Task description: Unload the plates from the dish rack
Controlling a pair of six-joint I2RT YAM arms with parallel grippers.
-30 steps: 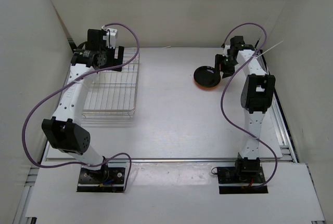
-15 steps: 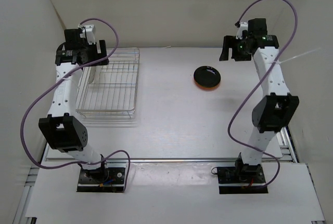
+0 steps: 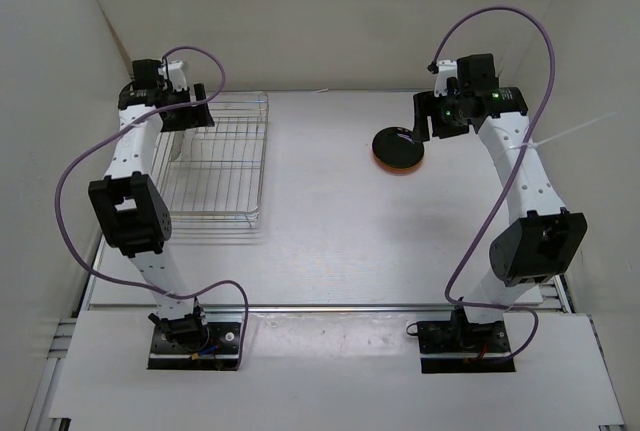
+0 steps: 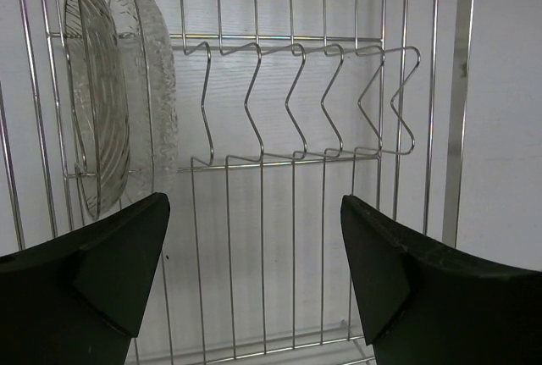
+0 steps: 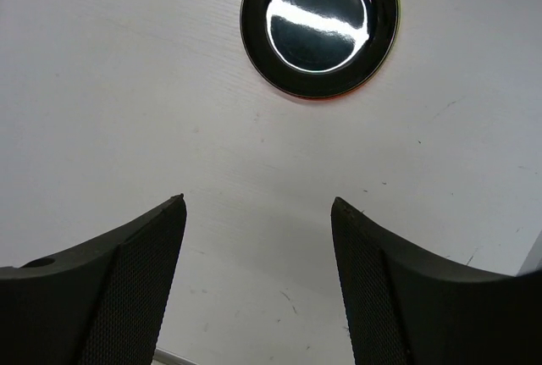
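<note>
The dish rack [image 3: 225, 166] is a silver wire grid at the far left of the table. Two clear glass-like plates [image 4: 95, 102] stand on edge in its left slots, one ribbed and one pebbled [image 4: 151, 85]. My left gripper [image 4: 254, 204] hangs open above the rack floor, to the right of them and touching nothing; from above the left gripper [image 3: 183, 119] is over the rack's far left end. A glossy black plate [image 5: 319, 22] tops a stack [image 3: 398, 148] with lime green and orange rims showing beneath. My right gripper [image 5: 258, 200] is open and empty over bare table beside that stack.
The rack's zigzag divider wires [image 4: 296, 102] run across its middle with unfilled slots to the right of the clear plates. White enclosure walls [image 3: 60, 71] stand close on the left, back and right. A white cable tie [image 3: 575, 133] sticks out from the right arm.
The left gripper moved lower over the rack's far left end. The right gripper lifted away from the plate stack, and is now held high beside it.
</note>
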